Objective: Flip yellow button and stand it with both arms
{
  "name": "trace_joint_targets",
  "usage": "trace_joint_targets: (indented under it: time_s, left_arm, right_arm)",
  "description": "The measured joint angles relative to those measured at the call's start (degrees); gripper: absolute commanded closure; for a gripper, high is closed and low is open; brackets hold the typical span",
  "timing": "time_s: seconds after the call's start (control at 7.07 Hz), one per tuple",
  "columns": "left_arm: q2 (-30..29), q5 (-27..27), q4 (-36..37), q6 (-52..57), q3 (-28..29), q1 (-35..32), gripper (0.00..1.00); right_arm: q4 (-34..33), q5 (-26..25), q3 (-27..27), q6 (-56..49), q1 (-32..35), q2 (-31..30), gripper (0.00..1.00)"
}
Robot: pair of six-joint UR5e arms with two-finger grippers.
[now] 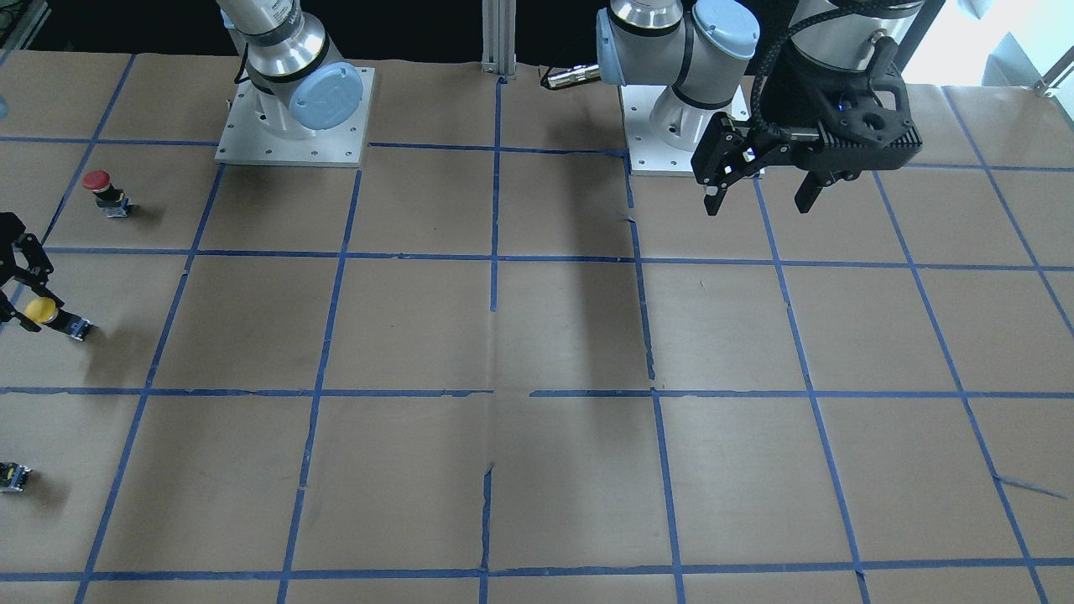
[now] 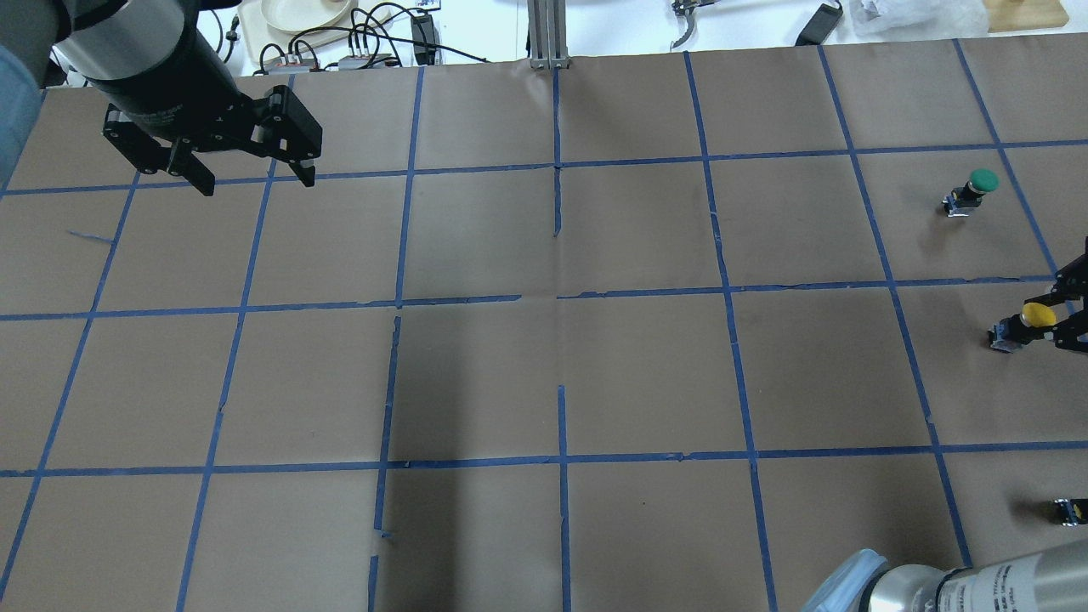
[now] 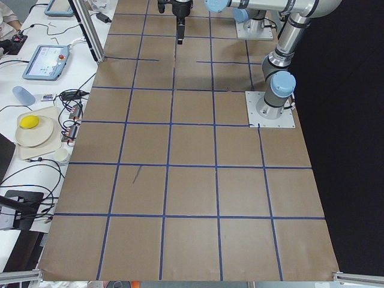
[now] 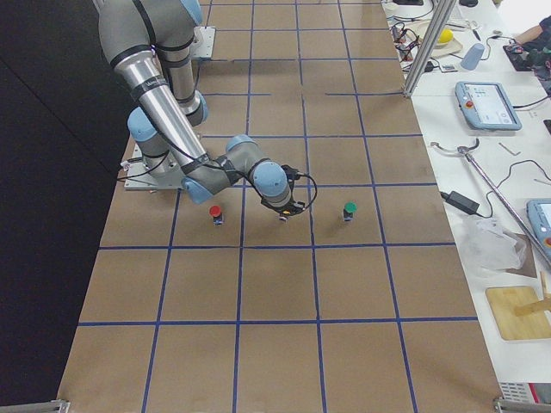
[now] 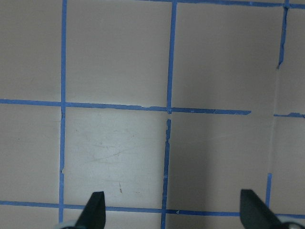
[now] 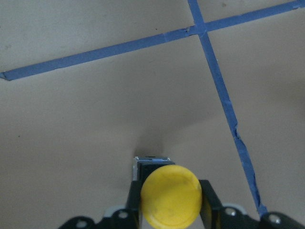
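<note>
The yellow button (image 2: 1037, 314) is at the table's far right edge in the overhead view, tilted, with its contact block end (image 1: 80, 329) down on the paper. My right gripper (image 2: 1067, 316) is opening around it just below the cap. The right wrist view shows the yellow cap (image 6: 170, 202) between the two black fingers (image 6: 208, 200). It also shows in the front view (image 1: 40, 310) with the right gripper (image 1: 17, 289) at the left edge. My left gripper (image 2: 255, 180) is open and empty, hovering over the far left of the table, with only bare paper below it in the left wrist view (image 5: 174, 210).
A red-capped button (image 1: 99, 183) and a green-capped button (image 2: 982, 181) stand on either side of the yellow one. Only the red one's base shows at the right edge of the overhead view. The table (image 2: 544, 382) is brown paper with a blue tape grid.
</note>
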Motion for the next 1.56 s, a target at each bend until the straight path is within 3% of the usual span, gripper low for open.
trace_joint_targets:
  time_s: [0.42,0.71,1.13,1.56]
  left_arm:
    - [0.71,-0.03,-0.37,0.03,-1.1,-0.22,0.0]
    - [1.8,0.03,0.11,0.0,-3.34,-0.24,0.0]
    - [1.96,0.08,0.32,-0.01,-4.0,-0.22,0.0]
    - [1.43,0.08,0.33,-0.03,-3.46,-0.22,0.0]
  right_arm:
    - [1.48,-0.26,-0.54,3.58,0.33,-1.66,0.01]
    - [7.6,-3.28,-2.92,17.02,1.33,-5.69,0.0]
    - [22.8,-10.99,-10.37,45.84,10.41,-12.38,0.0]
    - [37.61,-14.39,-15.64,91.14,26.75,-20.6,0.0]
